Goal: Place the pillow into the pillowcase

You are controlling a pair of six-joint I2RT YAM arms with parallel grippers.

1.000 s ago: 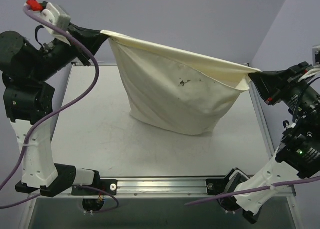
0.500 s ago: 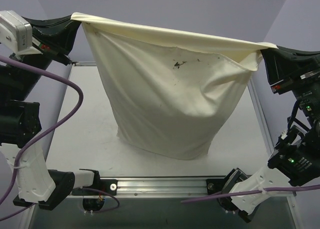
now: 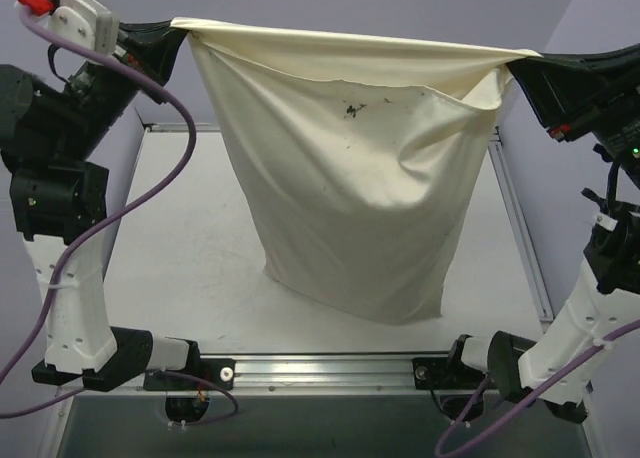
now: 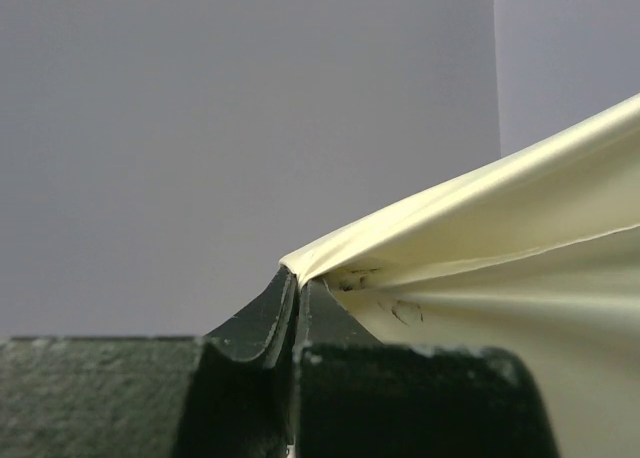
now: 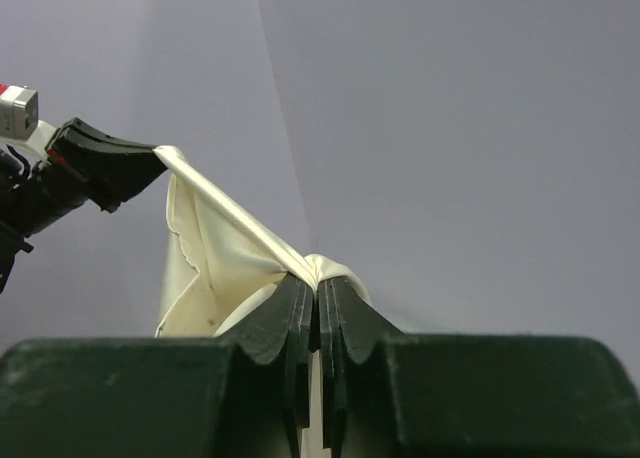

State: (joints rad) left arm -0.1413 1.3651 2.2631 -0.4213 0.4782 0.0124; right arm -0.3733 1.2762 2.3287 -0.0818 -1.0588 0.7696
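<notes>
The cream pillowcase [image 3: 350,188] hangs loose between my two grippers, its top edge stretched taut and its bottom resting on the table. My left gripper [image 3: 180,30] is shut on the top left corner, seen close in the left wrist view [image 4: 296,278]. My right gripper [image 3: 512,63] is shut on the top right corner, seen in the right wrist view [image 5: 316,278]. The pillowcase also shows in the left wrist view [image 4: 500,258] and the right wrist view [image 5: 215,258]. The pillow itself is hidden; no white cushion or yellow band shows.
The grey table [image 3: 190,248] lies under the hanging cloth, with a metal rail [image 3: 320,363] along its near edge. Purple cables [image 3: 150,178] loop beside the left arm. Plain walls stand behind.
Both grippers have lifted the pillowcase's top edge higher and drawn it tauter. The left gripper has shifted right since half a second ago, and the bag's bottom has slid right on the table.
</notes>
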